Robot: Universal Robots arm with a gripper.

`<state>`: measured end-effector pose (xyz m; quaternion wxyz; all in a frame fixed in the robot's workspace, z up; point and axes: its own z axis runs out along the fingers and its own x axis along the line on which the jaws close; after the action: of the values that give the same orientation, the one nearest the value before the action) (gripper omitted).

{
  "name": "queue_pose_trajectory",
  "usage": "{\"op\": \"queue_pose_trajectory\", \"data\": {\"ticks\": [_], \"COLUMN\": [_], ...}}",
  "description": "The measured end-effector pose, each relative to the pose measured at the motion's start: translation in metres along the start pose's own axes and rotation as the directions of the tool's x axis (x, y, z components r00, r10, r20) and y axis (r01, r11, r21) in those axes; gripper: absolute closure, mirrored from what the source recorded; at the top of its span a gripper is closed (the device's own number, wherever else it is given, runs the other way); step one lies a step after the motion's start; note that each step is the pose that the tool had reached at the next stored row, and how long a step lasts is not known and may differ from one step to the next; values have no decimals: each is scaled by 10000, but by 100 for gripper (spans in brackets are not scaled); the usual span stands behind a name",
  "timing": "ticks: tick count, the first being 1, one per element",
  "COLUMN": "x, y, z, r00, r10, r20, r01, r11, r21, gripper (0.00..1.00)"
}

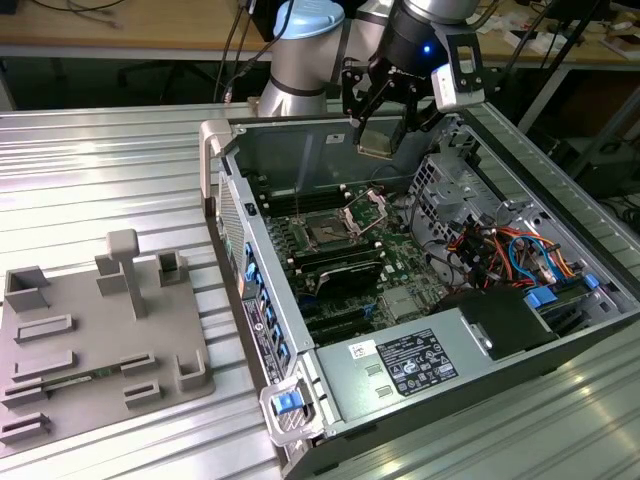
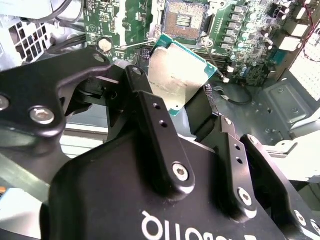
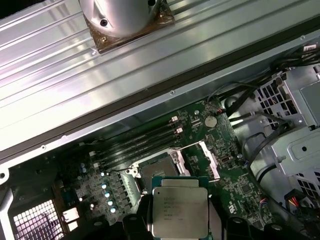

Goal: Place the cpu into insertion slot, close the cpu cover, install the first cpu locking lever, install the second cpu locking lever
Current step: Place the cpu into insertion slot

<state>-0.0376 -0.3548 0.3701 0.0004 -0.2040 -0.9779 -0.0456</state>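
My gripper [image 1: 380,135] is shut on the cpu [image 1: 377,143], a small flat silver-topped chip, and holds it in the air above the open computer case, toward the case's back wall. The first wrist view has the cpu [image 3: 179,207] flat between the black fingers [image 3: 142,220]. In the second wrist view the cpu [image 2: 176,75] is tilted in the grip. Below it on the green board lies the insertion slot [image 1: 328,231] [image 2: 183,17] [image 3: 156,170], open and bare. The cpu cover [image 1: 366,208] [image 3: 202,160] stands swung up beside the slot.
Long black memory slots [image 1: 335,262] run beside the socket. A grey power supply box [image 1: 400,365] fills the case's near end. A metal drive cage [image 1: 450,180] and coloured cables [image 1: 510,250] lie at the exterior view's right. A grey fixture plate [image 1: 100,340] sits outside the case on the exterior view's left.
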Motion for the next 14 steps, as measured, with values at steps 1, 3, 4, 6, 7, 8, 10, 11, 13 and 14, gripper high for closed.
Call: {"op": "queue_pose_trajectory", "data": {"ticks": [1, 3, 4, 6, 7, 8, 10, 11, 13, 14], "x": [0, -7, -6, -5, -5, -5, 1, 2, 4, 7], "y": [0, 3, 3, 3, 3, 2, 0, -1, -2, -3], "z": [1, 1, 1, 1, 1, 1, 1, 1, 1, 1], "r00": [10000, 10000, 10000, 10000, 10000, 10000, 10000, 10000, 10000, 10000], "r10": [16, 15, 15, 15, 15, 15, 16, 15, 16, 17], "r20": [2, 2, 2, 2, 2, 2, 2, 2, 2, 2], "r01": [-16, -15, -15, -15, -15, -15, -16, -15, -16, -17], "r11": [10000, 10000, 10000, 10000, 10000, 10000, 10000, 10000, 10000, 10000], "r21": [-2, -2, -2, -2, -2, -2, -2, -2, -2, -3], "gripper": [45, 45, 45, 45, 45, 45, 45, 45, 45, 45]}}
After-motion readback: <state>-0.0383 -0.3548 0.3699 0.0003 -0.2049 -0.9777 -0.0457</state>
